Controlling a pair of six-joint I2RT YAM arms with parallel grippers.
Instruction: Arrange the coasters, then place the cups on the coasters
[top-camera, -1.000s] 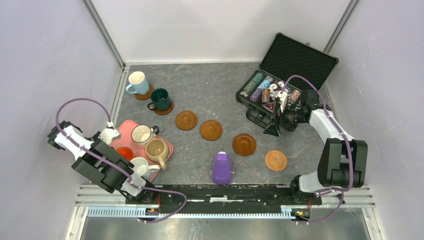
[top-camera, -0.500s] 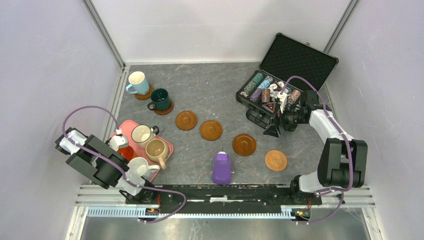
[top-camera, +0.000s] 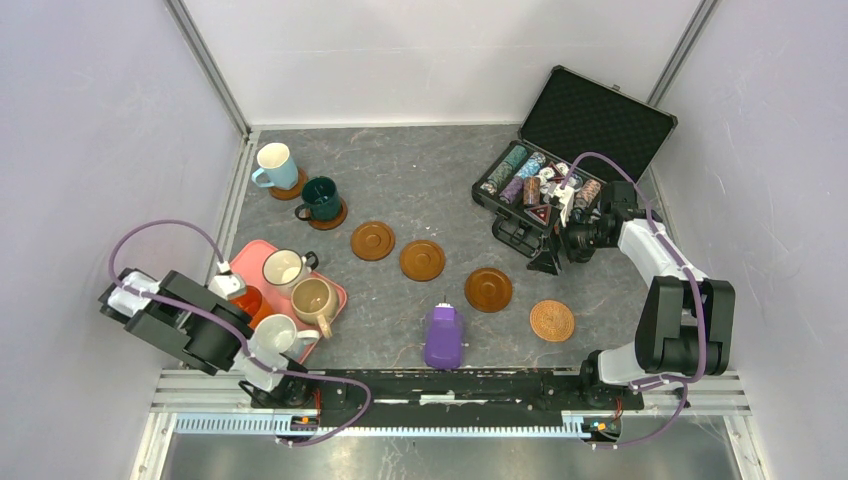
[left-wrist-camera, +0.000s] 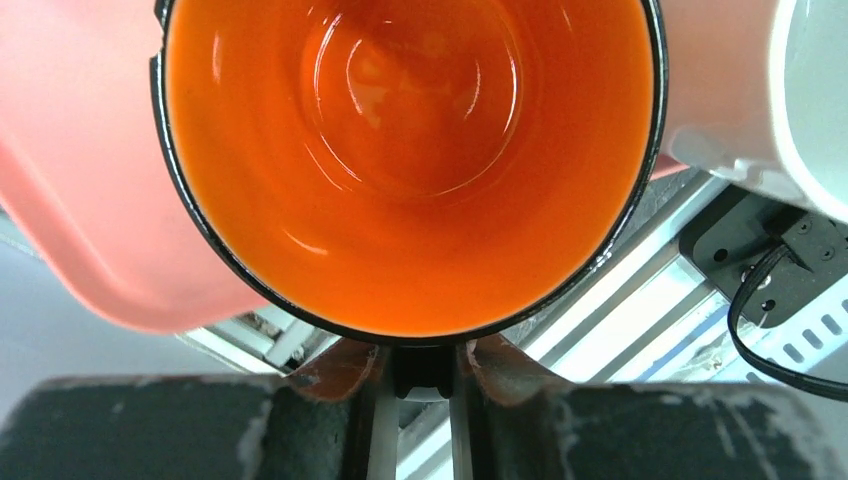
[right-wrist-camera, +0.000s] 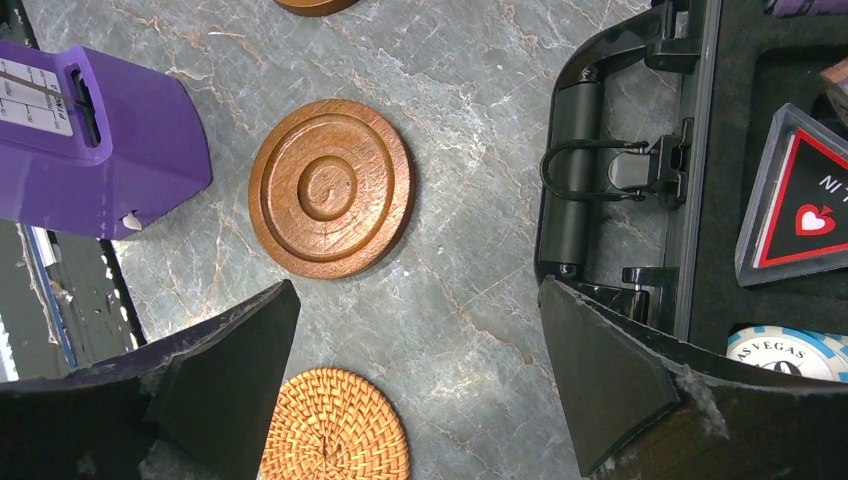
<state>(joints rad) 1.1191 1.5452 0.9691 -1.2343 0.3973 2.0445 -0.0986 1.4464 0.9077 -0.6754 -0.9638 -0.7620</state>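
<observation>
An orange cup (left-wrist-camera: 405, 150) with a black rim stands in the pink tray (top-camera: 243, 255). My left gripper (left-wrist-camera: 423, 360) is shut on its black handle. It shows as the orange cup (top-camera: 250, 302) in the top view, beside cream (top-camera: 284, 268), beige (top-camera: 314, 299) and white (top-camera: 275, 335) cups. A light blue cup (top-camera: 274, 165) and a dark green cup (top-camera: 322, 197) each sit on a coaster. Three wooden coasters (top-camera: 422, 260) and a woven coaster (top-camera: 552, 321) lie bare. My right gripper (right-wrist-camera: 417, 300) hangs open over the table between a wooden coaster (right-wrist-camera: 330, 188) and the case.
An open black case of poker chips (top-camera: 560, 160) stands at the back right, its latch edge (right-wrist-camera: 620, 180) close to my right fingers. A purple device (top-camera: 444, 336) lies near the front edge, between the tray and the woven coaster (right-wrist-camera: 335, 425).
My left arm has swung down toward the tray's near corner and its jaws have closed on the orange cup's handle. The right arm has not moved.
</observation>
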